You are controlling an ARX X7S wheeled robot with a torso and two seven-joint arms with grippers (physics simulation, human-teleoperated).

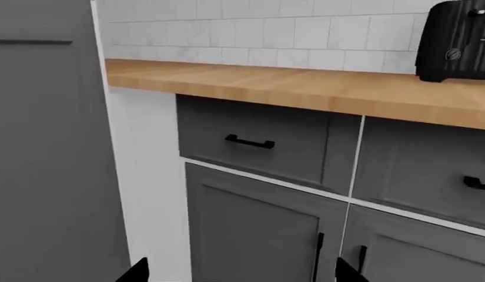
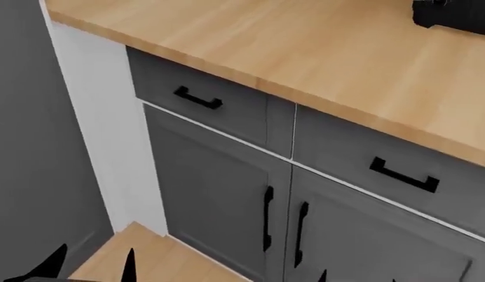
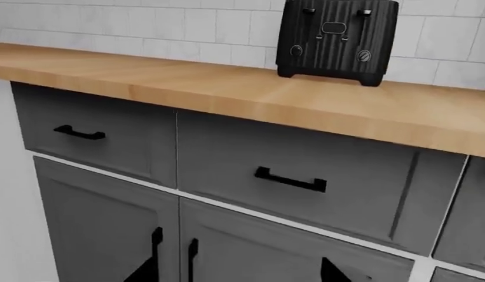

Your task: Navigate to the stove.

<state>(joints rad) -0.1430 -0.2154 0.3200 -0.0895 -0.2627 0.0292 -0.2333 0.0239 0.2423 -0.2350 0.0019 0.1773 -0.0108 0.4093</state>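
The stove is out of view in every frame. My left gripper point(image 1: 240, 273) is open and empty, its two black fingertips wide apart in front of a grey cabinet door point(image 1: 258, 235). It shows low at the left of the head view point(image 2: 89, 267). My right gripper point(image 3: 240, 273) is open and empty, facing grey cabinet doors point(image 3: 109, 235) below the counter. Only small dark tips of it show at the bottom edge of the head view point(image 2: 356, 277).
A wooden countertop point(image 2: 305, 53) runs over grey drawers point(image 2: 203, 97) and doors with black handles. A black toaster point(image 3: 336, 38) stands on it against the white tiled wall point(image 3: 148, 29). A tall grey panel point(image 1: 38, 147) and a white filler strip point(image 2: 101, 129) close the left side. Wood floor point(image 2: 148, 261) lies below.
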